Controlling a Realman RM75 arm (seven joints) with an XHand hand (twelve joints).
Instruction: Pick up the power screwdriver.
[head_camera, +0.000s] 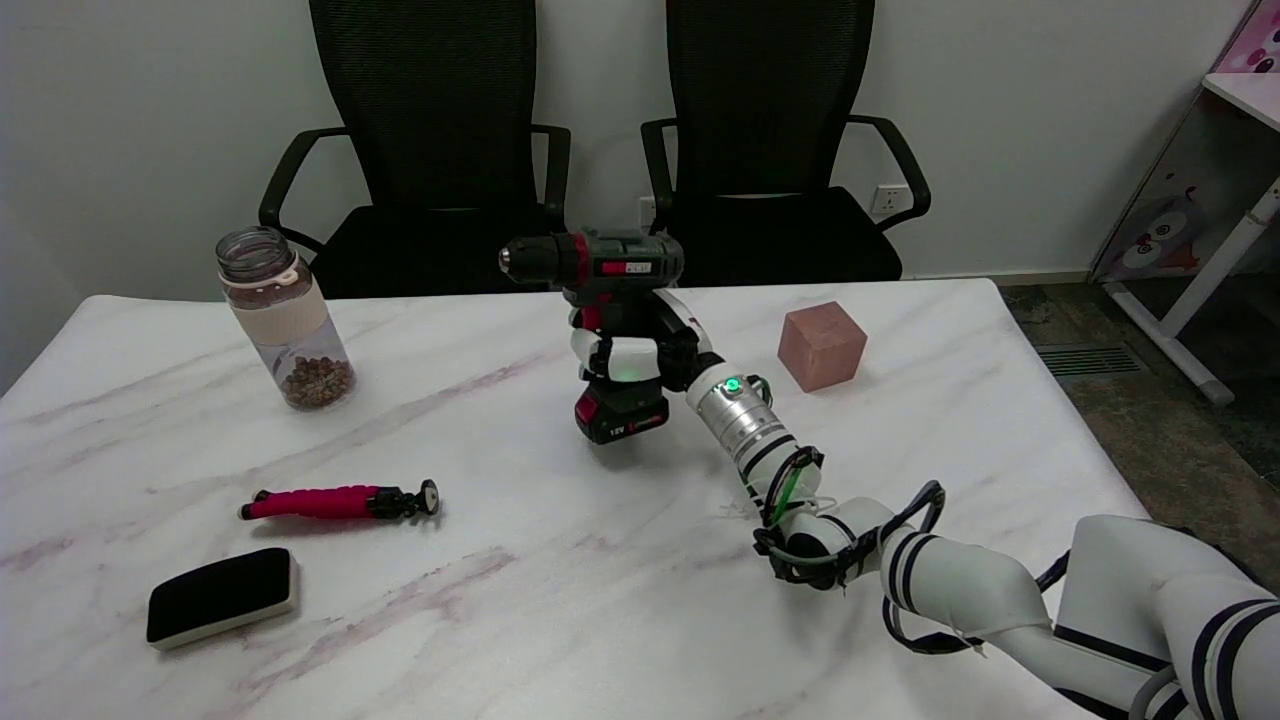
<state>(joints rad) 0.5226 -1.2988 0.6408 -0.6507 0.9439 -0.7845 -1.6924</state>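
Head view: right hand (632, 352) wraps its fingers tightly around the power screwdriver (606, 315) handle, holding the tool upright, tilted slightly, its battery base just above the table (500, 590).
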